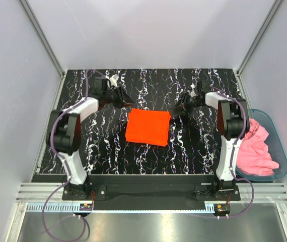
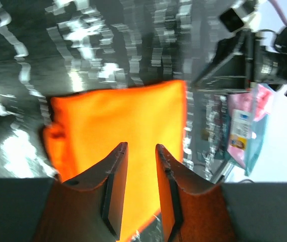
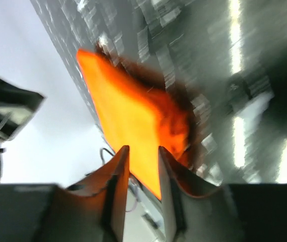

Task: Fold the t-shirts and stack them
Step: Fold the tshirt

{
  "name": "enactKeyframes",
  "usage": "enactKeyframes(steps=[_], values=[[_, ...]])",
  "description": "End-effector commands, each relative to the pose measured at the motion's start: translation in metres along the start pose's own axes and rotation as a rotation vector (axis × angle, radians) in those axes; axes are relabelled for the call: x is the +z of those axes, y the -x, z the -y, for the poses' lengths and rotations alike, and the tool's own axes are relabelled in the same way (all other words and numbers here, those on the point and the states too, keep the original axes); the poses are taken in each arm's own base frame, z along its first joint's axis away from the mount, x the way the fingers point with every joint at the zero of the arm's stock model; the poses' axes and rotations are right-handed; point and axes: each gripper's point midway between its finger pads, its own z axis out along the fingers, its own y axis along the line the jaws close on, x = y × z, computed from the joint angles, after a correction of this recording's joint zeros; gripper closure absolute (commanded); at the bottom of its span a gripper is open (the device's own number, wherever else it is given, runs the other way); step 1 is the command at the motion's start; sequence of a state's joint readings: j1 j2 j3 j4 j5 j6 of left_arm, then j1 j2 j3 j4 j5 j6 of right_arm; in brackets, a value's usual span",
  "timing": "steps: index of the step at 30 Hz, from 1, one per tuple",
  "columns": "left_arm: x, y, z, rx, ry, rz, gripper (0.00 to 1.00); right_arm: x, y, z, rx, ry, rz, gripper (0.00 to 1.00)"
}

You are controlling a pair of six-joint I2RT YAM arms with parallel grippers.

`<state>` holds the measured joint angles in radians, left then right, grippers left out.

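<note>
The folded bright orange-red cloth t-shirt [image 1: 147, 127] is lying on the black marbled table [image 1: 103, 146]. The left gripper [image 2: 141, 147] and right gripper [image 3: 143, 148] are hovering at its far corners, their fingers slightly parted and gripping nothing.

The table [image 1: 93, 146] is a black slab streaked with white veins, like marble. One orange-red t-shirt [image 1: 148, 127] lies flat on it, folded to a small rectangle. It sits about midway between left and right, its edges slightly askew to the table's edges.
</note>
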<state>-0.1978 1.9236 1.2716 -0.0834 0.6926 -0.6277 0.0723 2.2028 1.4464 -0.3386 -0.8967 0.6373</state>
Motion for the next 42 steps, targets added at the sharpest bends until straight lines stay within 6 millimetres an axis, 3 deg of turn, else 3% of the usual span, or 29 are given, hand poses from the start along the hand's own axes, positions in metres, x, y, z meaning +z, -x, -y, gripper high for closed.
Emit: enactKeyframes(steps=[1,3,4,6,7,10,12,16,19,22,25,29,33,34,38,40,42], values=[[-0.027,-0.014,0.032,0.054,-0.040,0.008,0.67,-0.028,-0.028,-0.052,-0.180,-0.047,0.026,0.63],[-0.024,-0.033,0.043,0.058,-0.068,-0.019,0.67,-0.023,-0.052,-0.071,-0.252,-0.059,0.002,0.59],[-0.018,-0.052,0.043,0.039,-0.080,-0.045,0.68,-0.021,-0.062,-0.078,-0.267,-0.058,-0.012,0.58],[-0.015,-0.072,0.044,0.022,-0.094,-0.067,0.70,-0.001,-0.096,-0.082,-0.289,-0.048,-0.098,0.57],[-0.012,-0.091,0.038,-0.001,-0.086,-0.098,0.71,0.012,-0.113,-0.080,-0.287,-0.028,-0.149,0.57],[-0.016,-0.115,0.024,-0.018,-0.061,-0.104,0.72,0.041,-0.160,-0.076,-0.283,0.024,-0.285,0.58],[-0.017,-0.124,0.009,0.008,-0.033,-0.109,0.72,0.052,-0.173,-0.074,-0.275,0.062,-0.312,0.61],[-0.016,-0.149,-0.027,0.030,0.045,-0.184,0.72,0.060,-0.189,-0.027,-0.207,0.027,-0.373,0.69],[-0.023,-0.152,-0.034,0.030,0.055,-0.189,0.73,0.049,-0.194,-0.006,-0.179,-0.003,-0.364,0.71],[-0.034,-0.152,-0.030,0.055,0.073,-0.189,0.73,0.030,-0.199,0.000,-0.179,-0.006,-0.334,0.71],[-0.048,-0.143,0.001,0.070,0.007,-0.148,0.72,0.012,-0.198,-0.009,-0.177,0.010,-0.304,0.71],[-0.046,-0.137,0.037,0.080,-0.061,-0.133,0.71,0.008,-0.192,-0.034,-0.202,0.042,-0.277,0.70],[-0.020,-0.142,0.065,0.053,-0.150,-0.168,0.71,0.022,-0.167,-0.048,-0.195,0.055,-0.258,0.70],[-0.005,-0.148,0.068,0.064,-0.178,-0.185,0.71,0.027,-0.156,-0.050,-0.198,0.049,-0.240,0.70],[0.020,-0.166,0.053,0.000,-0.200,-0.222,0.73,0.026,-0.113,-0.056,-0.134,0.073,-0.174,0.70],[0.028,-0.175,0.028,-0.029,-0.154,-0.230,0.74,0.022,-0.092,-0.061,-0.118,0.095,-0.146,0.70],[0.030,-0.180,0.016,-0.034,-0.131,-0.247,0.75,0.023,-0.087,-0.064,-0.115,0.112,-0.159,0.69]])
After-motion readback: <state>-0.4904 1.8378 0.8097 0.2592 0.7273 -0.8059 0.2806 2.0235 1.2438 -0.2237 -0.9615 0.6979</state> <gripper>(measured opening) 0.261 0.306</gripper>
